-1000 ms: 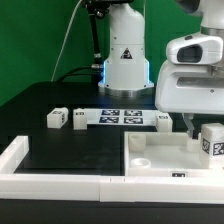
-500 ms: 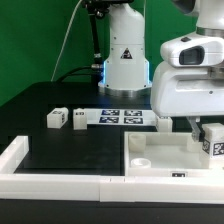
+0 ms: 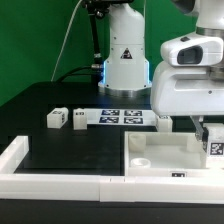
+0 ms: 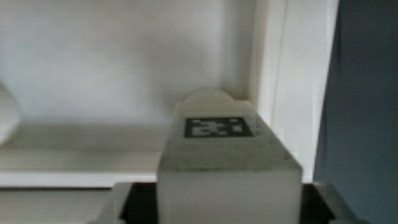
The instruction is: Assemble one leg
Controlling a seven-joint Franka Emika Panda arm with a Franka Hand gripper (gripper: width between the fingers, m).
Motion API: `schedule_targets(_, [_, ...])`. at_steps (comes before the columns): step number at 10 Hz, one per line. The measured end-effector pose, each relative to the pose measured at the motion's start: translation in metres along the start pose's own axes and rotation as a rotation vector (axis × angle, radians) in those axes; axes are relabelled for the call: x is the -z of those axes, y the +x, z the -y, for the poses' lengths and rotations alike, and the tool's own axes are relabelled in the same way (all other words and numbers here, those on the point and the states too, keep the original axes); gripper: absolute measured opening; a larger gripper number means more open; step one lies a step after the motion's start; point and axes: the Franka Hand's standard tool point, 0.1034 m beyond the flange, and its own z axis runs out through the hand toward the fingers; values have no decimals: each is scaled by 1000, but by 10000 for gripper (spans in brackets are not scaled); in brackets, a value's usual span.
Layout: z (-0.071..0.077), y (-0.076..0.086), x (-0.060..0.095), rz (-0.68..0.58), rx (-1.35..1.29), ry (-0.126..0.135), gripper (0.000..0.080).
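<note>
Leg in hand: we see one leg [image 3: 214, 145] at the exterior view's right edge, under the arm's white head, its black-and-white tag facing the camera. In the wrist view the same leg [image 4: 224, 152] fills the middle, tag uppermost, standing upright.
Jaws: our gripper [image 3: 211, 128] has the jaws closed on this leg; dark pads show on either side of its base in the wrist view.
Where it sits: the leg is over the near right corner of the large white panel [image 3: 160, 158], close to the raised rim. Whether it touches the panel floor, we cannot tell.
Panel: it lies on the black surface [image 3: 70, 150] at the exterior view's right, with a small round boss near its left side.
Rails: long white border rails [image 3: 50, 183] run along the front and left.
Other legs: two look-alike legs [image 3: 57, 119] stand well apart to the left, and a third is just beside the marker board [image 3: 122, 117].
</note>
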Motion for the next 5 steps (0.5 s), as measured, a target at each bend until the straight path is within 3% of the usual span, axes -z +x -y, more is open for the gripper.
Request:
schedule_targets(2, [-4,1,0,-16,-338,45,291])
schedule_targets(5, [-3,1,0,1,-766,64,291])
